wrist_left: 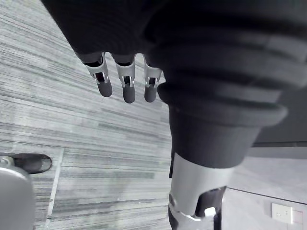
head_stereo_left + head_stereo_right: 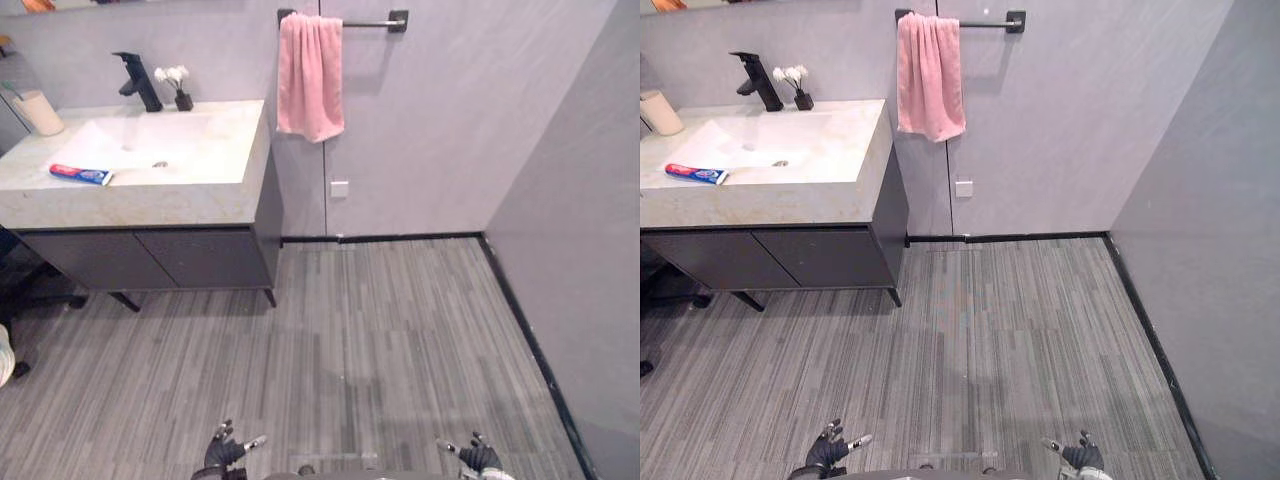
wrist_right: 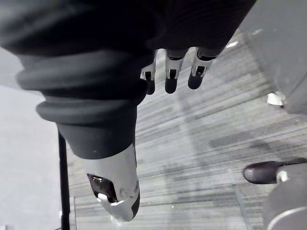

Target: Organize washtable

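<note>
Pale washtable (image 2: 150, 205) with toothpaste (image 2: 80, 174); pink towel (image 2: 309, 75) on wall rail (image 2: 370, 22); left hand (image 2: 225, 450), right hand (image 2: 478, 458) low, loose-fingered, empty

I see my left hand (image 2: 828, 450) and right hand (image 2: 1080, 458) hanging low, fingers relaxed. Well ahead of the left hand, a toothpaste tube (image 2: 695, 173) lies on the washtable (image 2: 790, 205).
</note>
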